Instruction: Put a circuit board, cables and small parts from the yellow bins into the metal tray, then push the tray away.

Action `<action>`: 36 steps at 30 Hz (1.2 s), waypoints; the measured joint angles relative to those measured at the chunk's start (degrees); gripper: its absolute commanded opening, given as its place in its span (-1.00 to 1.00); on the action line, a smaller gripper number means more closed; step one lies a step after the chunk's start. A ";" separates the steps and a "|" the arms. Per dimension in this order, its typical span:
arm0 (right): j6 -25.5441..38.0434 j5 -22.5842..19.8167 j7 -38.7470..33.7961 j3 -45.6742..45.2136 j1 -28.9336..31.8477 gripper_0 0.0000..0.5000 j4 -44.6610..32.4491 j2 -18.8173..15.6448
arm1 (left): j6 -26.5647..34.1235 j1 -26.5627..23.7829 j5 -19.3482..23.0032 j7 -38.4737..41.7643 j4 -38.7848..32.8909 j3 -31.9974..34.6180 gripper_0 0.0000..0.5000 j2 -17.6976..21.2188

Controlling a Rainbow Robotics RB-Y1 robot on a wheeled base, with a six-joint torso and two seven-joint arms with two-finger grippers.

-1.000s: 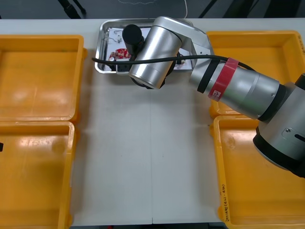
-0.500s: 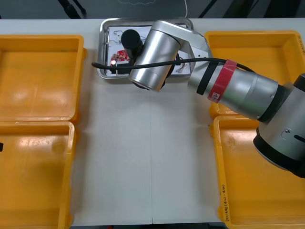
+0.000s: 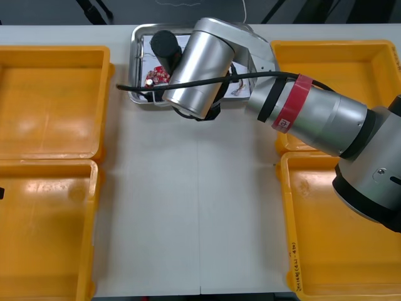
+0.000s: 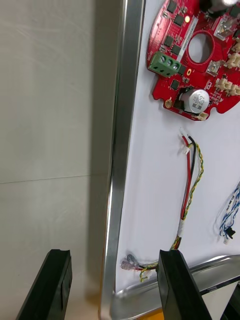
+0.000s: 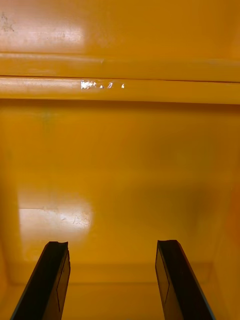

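The metal tray lies at the table's far middle, white inside. My right arm reaches over it and hides much of it in the front view. The right gripper is open and straddles the tray's rim, one finger over the table, the other over the tray's floor, nothing held. In the tray lie a round red circuit board, a red and yellow cable and a twisted blue and white cable. My left gripper hangs open inside a yellow bin, holding nothing.
Yellow bins flank the table: far left, near left, far right and near right. All look bare inside. The light table runs between them.
The right gripper's fingers have spread from nearly shut to open. Its wrist has tilted up over the tray, and the tray has shifted slightly. The left arm has stayed still.
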 measured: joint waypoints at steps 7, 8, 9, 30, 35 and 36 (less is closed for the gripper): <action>7.78 -6.64 0.00 -5.66 -0.01 0.98 -5.42 -0.82 | 0.00 0.00 0.00 0.00 -0.01 0.00 1.00 0.00; 8.65 -7.49 -0.01 -6.50 -0.01 0.99 -6.23 -1.15 | 0.00 0.00 0.00 0.00 -0.01 0.00 1.00 0.00; 9.44 -8.39 -0.01 -7.26 -0.01 0.98 -7.06 -1.56 | 0.00 0.00 0.00 0.00 -0.01 0.00 1.00 0.00; 18.50 -23.52 -19.60 -18.71 12.41 0.99 -39.25 -19.02 | 0.00 0.01 0.00 0.00 -0.04 0.00 1.00 0.00; 18.98 -26.20 -23.39 -21.25 16.94 0.98 -45.72 -23.55 | 0.00 0.01 0.00 0.00 -0.05 0.00 1.00 0.01; 19.21 -26.93 -24.25 -21.87 17.80 0.99 -46.76 -24.31 | 0.00 0.01 0.00 0.00 -0.05 0.00 1.00 0.01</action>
